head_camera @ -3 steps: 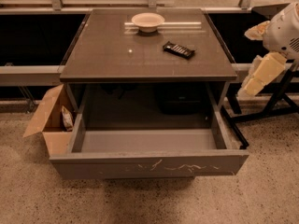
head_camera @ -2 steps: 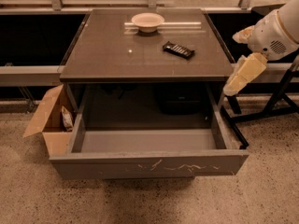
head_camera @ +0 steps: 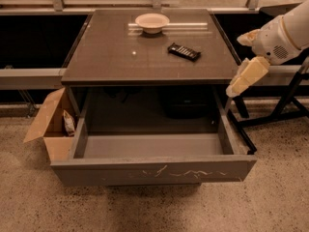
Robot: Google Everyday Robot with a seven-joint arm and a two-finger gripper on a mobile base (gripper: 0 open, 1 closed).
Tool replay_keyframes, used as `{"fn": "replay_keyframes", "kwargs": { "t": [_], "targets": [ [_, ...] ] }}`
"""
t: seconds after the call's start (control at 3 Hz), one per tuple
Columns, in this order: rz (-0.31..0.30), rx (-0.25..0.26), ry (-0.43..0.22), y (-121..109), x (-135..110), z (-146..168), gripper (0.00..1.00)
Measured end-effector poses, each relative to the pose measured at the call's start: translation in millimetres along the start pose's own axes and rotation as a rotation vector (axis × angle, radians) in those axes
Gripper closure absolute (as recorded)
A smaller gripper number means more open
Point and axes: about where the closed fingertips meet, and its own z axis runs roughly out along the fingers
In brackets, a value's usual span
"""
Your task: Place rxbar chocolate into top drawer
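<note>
**Claw closes on the tabletop's right edge; bar not yet touched**

Over the last second the claw (head_camera: 235,88) has swung in from the right. It now hangs just beside the tabletop (head_camera: 111,62), at its front right corner, tilted down and to the left. I cannot tell whether it is open or closed, but it carries nothing. This looks like the approach, with the pick still to come.

The bar (head_camera: 184,51) lies flat on the tabletop, right of centre. The drawer (head_camera: 154,169) below stands pulled out.

Count: one bar, one bowl (head_camera: 152,22), one open drawer, one cardboard box (head_camera: 48,124), one claw.
</note>
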Motion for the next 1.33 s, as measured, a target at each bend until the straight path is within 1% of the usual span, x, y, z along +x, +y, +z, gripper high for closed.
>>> {"fn": "replay_keyframes", "kwargs": {
  "t": [0.33,0.67,1.0,1.33],
  "targets": [
    [0.015,0.018,-0.104,-35,2,21,0.0],
    [0.047,0.027,-0.208,-67,-3,44,0.0],
    [0.087,0.041,-0.26,-91,-15,72,0.0],
    [0.126,0.045,-0.255,-103,-27,103,0.0]
  ]
}}
